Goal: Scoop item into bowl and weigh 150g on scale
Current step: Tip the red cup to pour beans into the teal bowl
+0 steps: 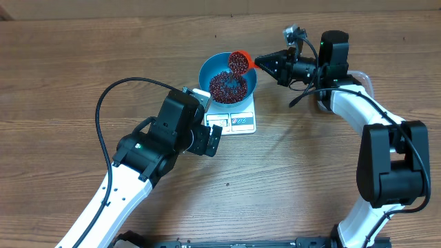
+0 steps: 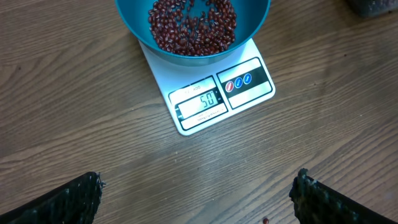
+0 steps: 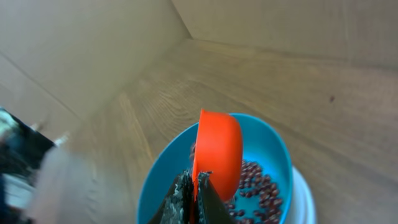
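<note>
Firmly, right end effector (image 1: 257,62) holds scoop (image 1: 239,62) tilted over bowl (image 1: 204,72).

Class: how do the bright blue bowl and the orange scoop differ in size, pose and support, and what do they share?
Size: the round bright blue bowl is much wider than the small orange scoop. Pose: the bowl sits upright; the scoop is tilted over it. Support: the bowl rests on the white square scale; the right gripper holds the scoop. Shared: both hold dark red-brown beans.
</note>
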